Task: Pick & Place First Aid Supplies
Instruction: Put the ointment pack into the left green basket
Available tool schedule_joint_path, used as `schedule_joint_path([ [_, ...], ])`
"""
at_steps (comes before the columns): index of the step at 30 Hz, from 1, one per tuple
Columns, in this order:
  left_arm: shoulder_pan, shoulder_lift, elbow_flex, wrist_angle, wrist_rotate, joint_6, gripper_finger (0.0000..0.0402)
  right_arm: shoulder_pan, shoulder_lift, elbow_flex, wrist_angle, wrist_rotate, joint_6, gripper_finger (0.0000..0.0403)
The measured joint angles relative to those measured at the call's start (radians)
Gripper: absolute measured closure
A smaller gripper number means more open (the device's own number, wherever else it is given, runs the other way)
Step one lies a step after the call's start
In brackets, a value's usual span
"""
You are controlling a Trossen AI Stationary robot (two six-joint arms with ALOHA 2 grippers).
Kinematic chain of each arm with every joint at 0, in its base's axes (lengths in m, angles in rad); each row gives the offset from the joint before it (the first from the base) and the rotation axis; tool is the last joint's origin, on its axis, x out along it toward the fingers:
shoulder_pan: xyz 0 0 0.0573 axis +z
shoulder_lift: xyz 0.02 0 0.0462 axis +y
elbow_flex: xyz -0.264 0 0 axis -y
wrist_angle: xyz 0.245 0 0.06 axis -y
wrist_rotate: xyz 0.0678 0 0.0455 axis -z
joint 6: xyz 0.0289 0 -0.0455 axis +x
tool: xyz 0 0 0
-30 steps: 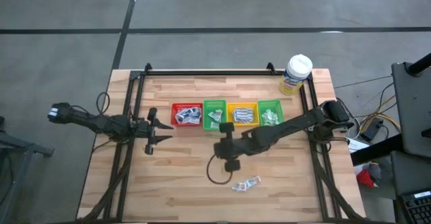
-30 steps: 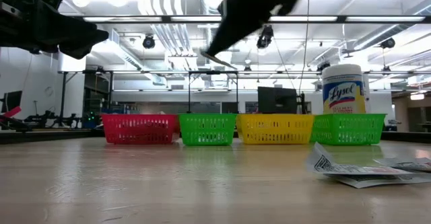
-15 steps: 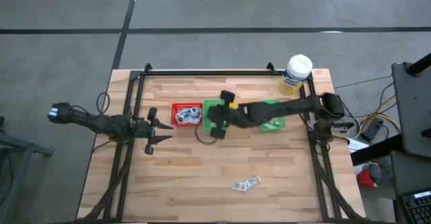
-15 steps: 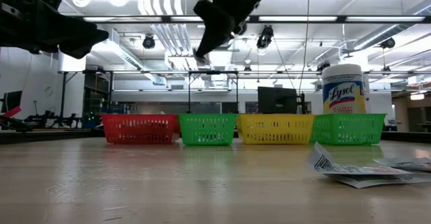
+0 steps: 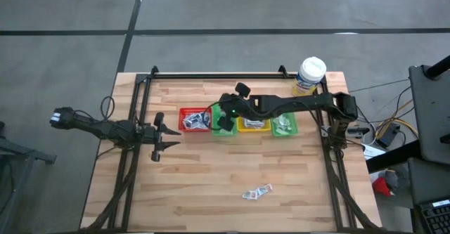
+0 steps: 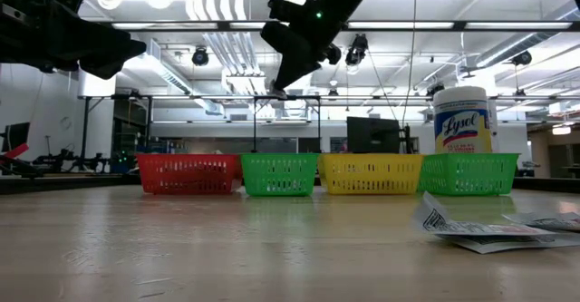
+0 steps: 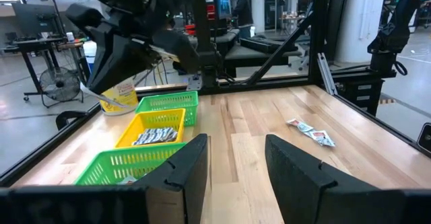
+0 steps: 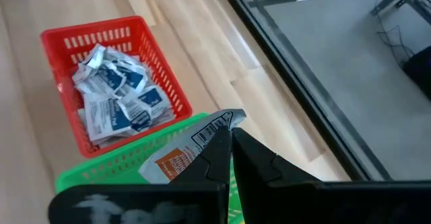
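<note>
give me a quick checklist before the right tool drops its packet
1. Packet pinched in right tool: ok.
2. Right tool over the green bin next to the red bin: ok.
3. Which bin this packet belongs in: cannot tell.
4. Left tool open and parked away from the bins: ok.
5. Loose packets still on the table: not ok, more to pick.

A white packet [image 8: 192, 146] with orange and black print is held pinched between the closed fingers of the right claw [image 8: 231, 138], above a green bin [image 8: 128, 163]. Beside it a red bin [image 8: 64, 39] filled with white and blue packets [image 8: 114, 99] is seen on the wooden table [image 8: 222, 62], past whose dark edge rail a grey floor [image 8: 323, 62] is visible
</note>
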Motion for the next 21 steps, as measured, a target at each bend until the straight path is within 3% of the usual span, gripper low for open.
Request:
schedule_joint_path([
  [12,0.000,0.000,0.000,0.001,0.000,0.000,0.0251,-0.026,0.071,-0.003,-0.013,-0.189,0.000,0.0394],
  [21,0.000,0.000,0.000,-0.002,-0.003,0.001,0.0251,-0.043,0.152,0.002,-0.006,-0.206,0.020,0.0394],
])
